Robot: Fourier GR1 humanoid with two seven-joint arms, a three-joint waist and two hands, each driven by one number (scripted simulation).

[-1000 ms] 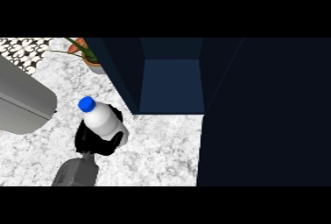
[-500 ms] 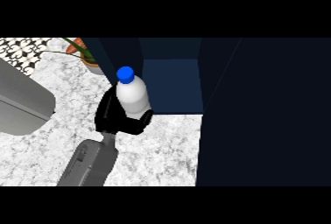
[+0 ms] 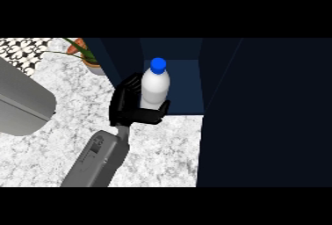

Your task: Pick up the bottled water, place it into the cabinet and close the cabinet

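Our left hand [image 3: 133, 109], fingers curled round the upright bottled water [image 3: 156, 85], holds it at the open cabinet [image 3: 185, 88] mouth, above the table [image 3: 162, 149]. Dark walls flank the narrow opening closely.

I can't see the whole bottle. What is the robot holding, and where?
The left hand holds the water bottle, fingers curled round its lower body; the blue cap is free.

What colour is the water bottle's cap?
Blue; the cap of the bottle shows best in the head view.
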